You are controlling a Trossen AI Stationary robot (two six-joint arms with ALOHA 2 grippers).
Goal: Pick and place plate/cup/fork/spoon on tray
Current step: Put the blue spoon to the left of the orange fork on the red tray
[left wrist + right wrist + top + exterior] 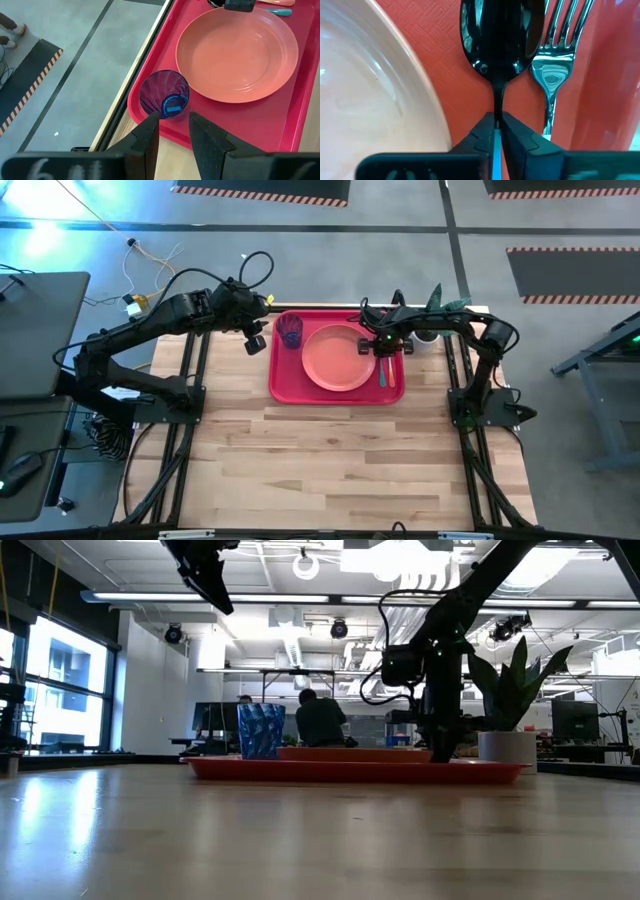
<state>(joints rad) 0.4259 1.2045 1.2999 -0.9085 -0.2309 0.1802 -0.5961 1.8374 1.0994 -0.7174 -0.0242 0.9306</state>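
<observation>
Only the right wrist view shows the right claw (497,131) pinched on the spoon (497,40), the fork (555,65) just beside it on the tray (283,385). From above, one plate (338,357) and one cup (290,331) also sit there. The left claw (174,131) hangs partly open, high up and to the left of the cup. A potted plant (508,700) stands behind the tray on the table (330,460).

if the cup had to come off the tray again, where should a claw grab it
By the rim, from straight above. The cup stands upright and open-mouthed in the corner of the tray, with the plate close beside it, so a side approach looks cramped. One finger inside the wall and one outside should probably hold. The left claw is partly open, well higher than the cup and off to its left.
</observation>
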